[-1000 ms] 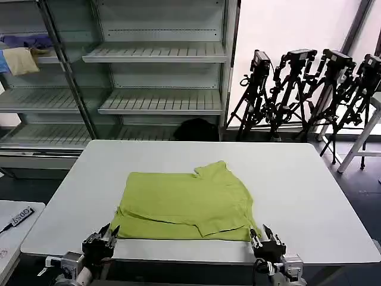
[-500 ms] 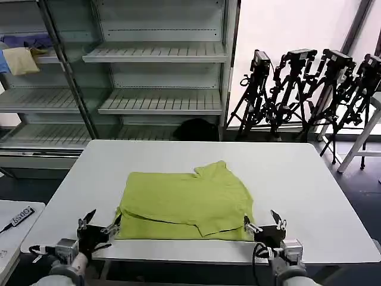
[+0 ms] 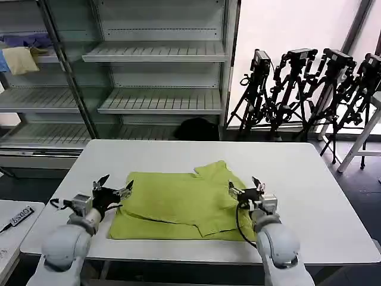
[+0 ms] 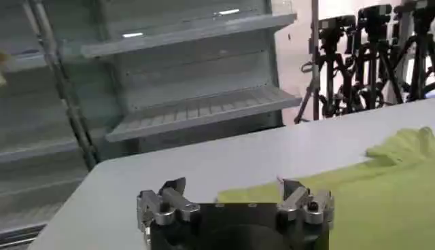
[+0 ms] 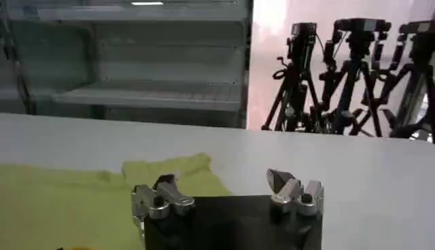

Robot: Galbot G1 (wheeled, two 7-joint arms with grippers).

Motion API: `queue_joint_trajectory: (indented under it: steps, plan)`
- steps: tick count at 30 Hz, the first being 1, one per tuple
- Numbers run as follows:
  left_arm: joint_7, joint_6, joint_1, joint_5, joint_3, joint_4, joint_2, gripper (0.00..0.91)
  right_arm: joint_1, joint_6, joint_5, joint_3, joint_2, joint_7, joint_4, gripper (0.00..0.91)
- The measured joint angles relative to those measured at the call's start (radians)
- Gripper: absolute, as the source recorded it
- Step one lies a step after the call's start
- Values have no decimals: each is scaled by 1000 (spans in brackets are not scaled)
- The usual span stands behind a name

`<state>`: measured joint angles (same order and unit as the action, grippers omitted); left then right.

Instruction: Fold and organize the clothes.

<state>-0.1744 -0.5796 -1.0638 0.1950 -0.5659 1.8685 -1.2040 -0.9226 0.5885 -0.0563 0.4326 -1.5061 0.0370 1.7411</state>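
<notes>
The lime yellow-green T-shirt lies partly folded on the white table, plain side up, with a sleeve sticking out at its far edge. My left gripper hovers open over the shirt's left edge, its fingers spread wide above the table and the cloth. My right gripper is open over the shirt's right side, one finger above the green cloth and the other above bare table. Nothing is between either pair of fingers.
A glass-fronted shelf unit stands behind the table, with pale yellow and blue-purple cloths on an upper left shelf. Black camera tripods crowd the back right. A second white table corner sits at the left.
Both grippers have moved forward from the table's near edge, up over the shirt's left and right sides. Their fingers have opened wider. The shirt has not moved.
</notes>
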Motion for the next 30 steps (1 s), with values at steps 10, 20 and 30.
queue_joint_trajectory:
  steps: [10, 20, 30]
  plan:
    - [-44, 0, 202, -9, 86, -231, 12, 907, 167, -3, 40, 0, -53, 19, -227, 907]
    - [-100, -2, 279, -39, 111, -371, 42, 907, 251, -4, 77, -1, -84, 30, -363, 907]
    - [-134, -2, 284, -29, 105, -403, 58, 907, 275, -4, 95, -1, -99, 31, -411, 907]
